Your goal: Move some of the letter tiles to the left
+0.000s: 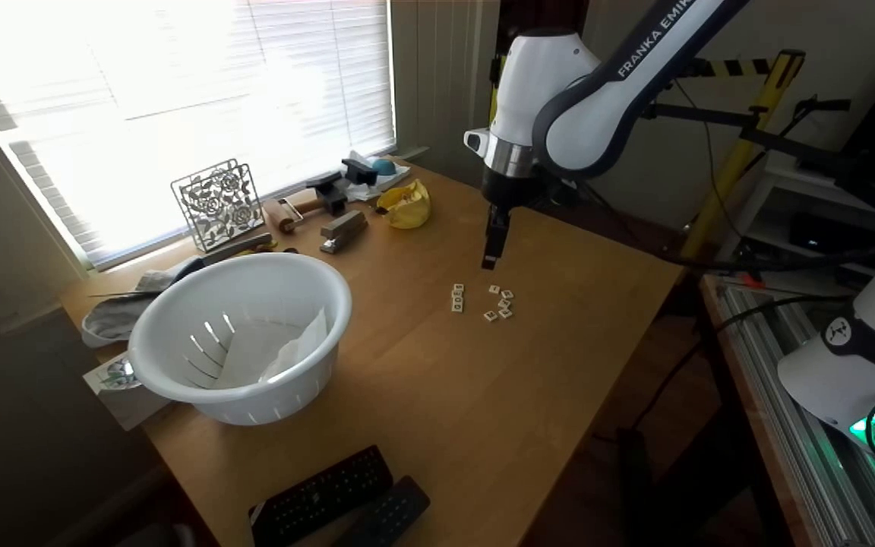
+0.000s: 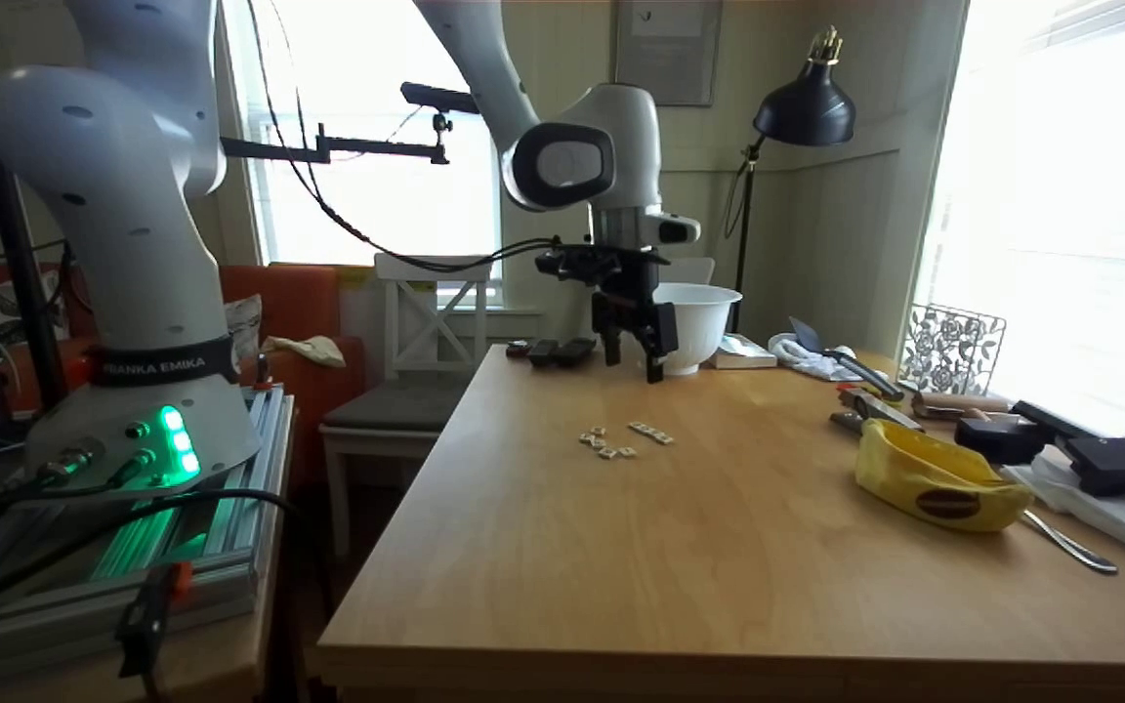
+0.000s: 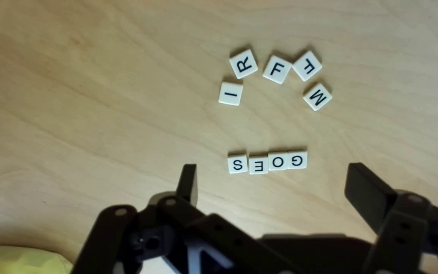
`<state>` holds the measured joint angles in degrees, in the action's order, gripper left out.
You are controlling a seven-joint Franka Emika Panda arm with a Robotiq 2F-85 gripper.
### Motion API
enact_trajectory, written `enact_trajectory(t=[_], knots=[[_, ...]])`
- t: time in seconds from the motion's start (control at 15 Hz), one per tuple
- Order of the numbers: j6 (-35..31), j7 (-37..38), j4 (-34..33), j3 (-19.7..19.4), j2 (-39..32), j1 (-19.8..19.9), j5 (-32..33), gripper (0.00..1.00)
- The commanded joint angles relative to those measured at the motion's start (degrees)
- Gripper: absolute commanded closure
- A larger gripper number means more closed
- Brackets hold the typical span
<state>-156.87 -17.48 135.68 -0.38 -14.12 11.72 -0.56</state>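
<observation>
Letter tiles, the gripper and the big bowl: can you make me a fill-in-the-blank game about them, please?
The wrist view shows ____ letter tiles altogether.
Turned right way up, the row of four spells ____.
The gripper is holding ____.
The big bowl is coloured ____.
Missing words: nine; GOES; nothing; white.
</observation>
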Motion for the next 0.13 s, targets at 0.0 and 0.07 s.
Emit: enact_trajectory(t=[0.0, 0.07], knots=[[0.10, -0.14, 0.05, -0.56, 0.04, -0.75, -0.32, 0.00], [0.10, -0.15, 0.10, -0.51, 0.04, -0.76, -0.34, 0.00]])
